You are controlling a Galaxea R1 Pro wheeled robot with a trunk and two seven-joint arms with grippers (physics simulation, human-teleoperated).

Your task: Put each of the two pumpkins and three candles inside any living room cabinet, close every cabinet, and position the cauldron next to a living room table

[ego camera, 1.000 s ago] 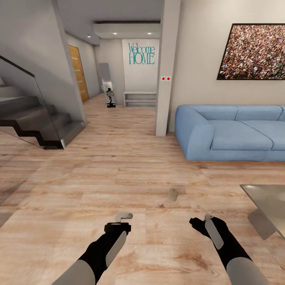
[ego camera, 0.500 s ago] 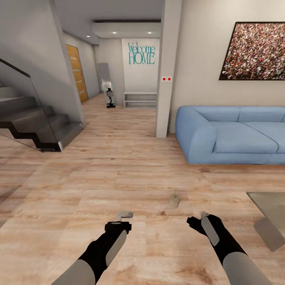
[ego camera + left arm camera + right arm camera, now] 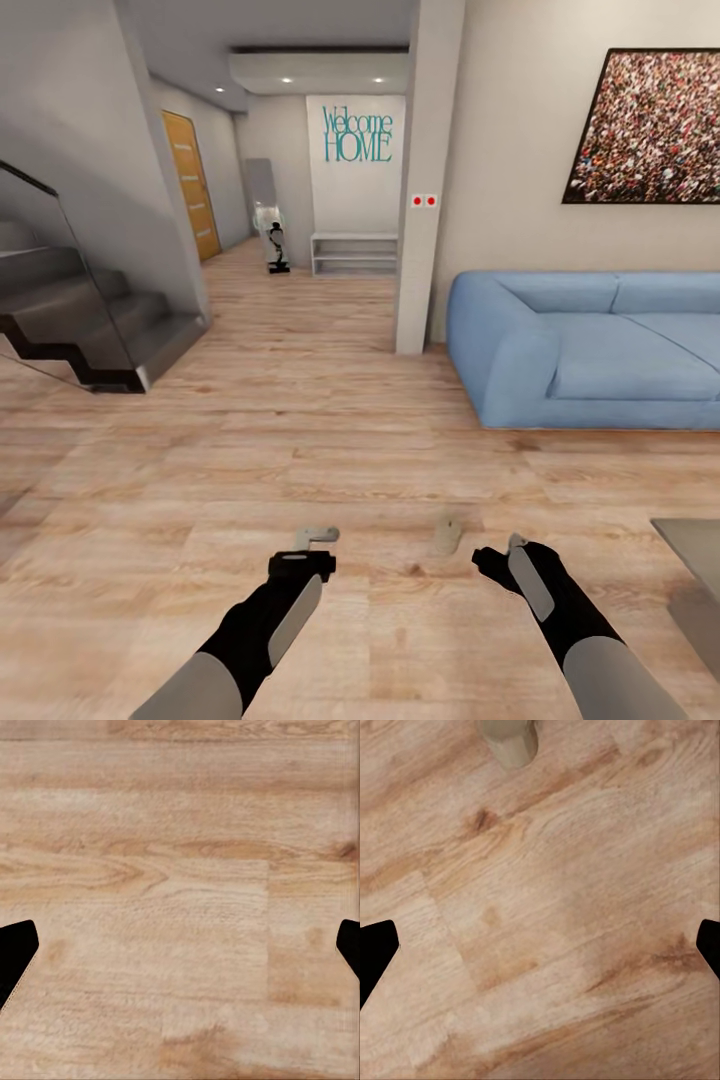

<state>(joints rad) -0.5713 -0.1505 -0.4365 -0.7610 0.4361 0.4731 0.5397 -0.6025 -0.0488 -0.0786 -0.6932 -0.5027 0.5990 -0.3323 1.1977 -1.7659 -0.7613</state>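
I'm on the approach to a candle [image 3: 446, 536], and I judge this the fetching step for one of the three; nothing is held yet. The candle stands on the wooden floor [image 3: 300, 440] just ahead of my arms, between them but nearer the right pincer [image 3: 497, 556], apart from it. It is a small, squat, beige-grey cylinder that seems to stand upright, though it is too small in the head view to be sure. In the right wrist view it sits at the frame edge [image 3: 510, 739], pale and round-bodied, cut off by the border.

The right pincer's fingers stand apart, their dark tips at either side of that wrist picture with bare floor between. The left pincer [image 3: 305, 545] is likewise spread, pointing down at plain planks.

Next I'd need to bring the right arm forward and down until the candle sits between the fingers, then close. Being round and probably upright, it may tip when touched.
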